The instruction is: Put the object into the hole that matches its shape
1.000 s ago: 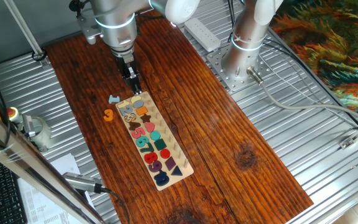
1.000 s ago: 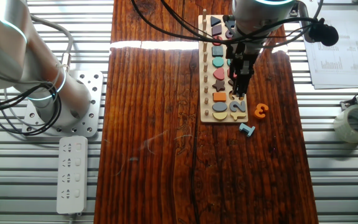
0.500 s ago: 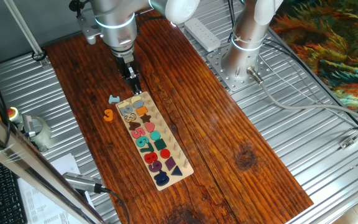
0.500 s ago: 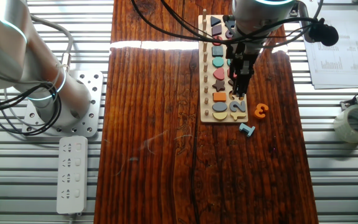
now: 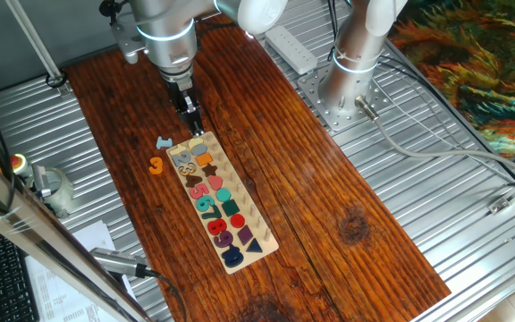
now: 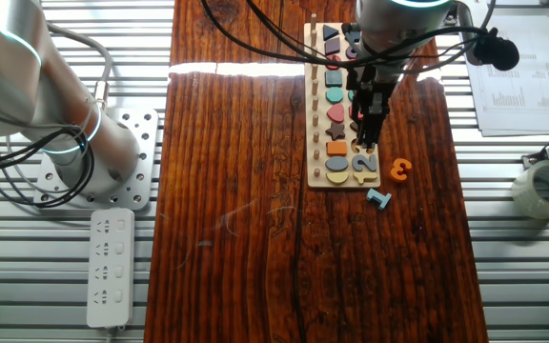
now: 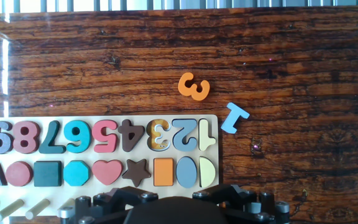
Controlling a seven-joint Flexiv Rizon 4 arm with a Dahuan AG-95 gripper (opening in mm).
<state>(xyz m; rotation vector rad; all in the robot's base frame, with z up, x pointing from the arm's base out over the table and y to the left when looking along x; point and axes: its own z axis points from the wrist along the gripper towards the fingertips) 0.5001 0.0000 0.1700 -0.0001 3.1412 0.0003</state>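
The object, a small orange digit 3 (image 5: pixel 156 165) (image 6: pixel 399 170) (image 7: pixel 194 86), lies flat on the wooden table beside the numbers end of the puzzle board (image 5: pixel 266 241) (image 6: pixel 315 114) (image 7: pixel 129 157). The hole (image 7: pixel 159 135) is the pale empty 3-shaped recess between the 4 and the 2. My gripper (image 5: pixel 193 130) (image 6: pixel 367 141) hangs over that end of the board, fingers open and holding nothing, a short way from the orange piece. The hand view shows only the gripper's body, not its fingertips.
A light blue digit 1 (image 5: pixel 163 141) (image 6: pixel 379 198) (image 7: pixel 234 117) lies on the table just off the board's end, close to the orange piece. A tape roll (image 6: pixel 546 188) and papers (image 6: pixel 518 86) sit off the table's side. A power strip (image 6: pixel 108 267) lies by the arm's base.
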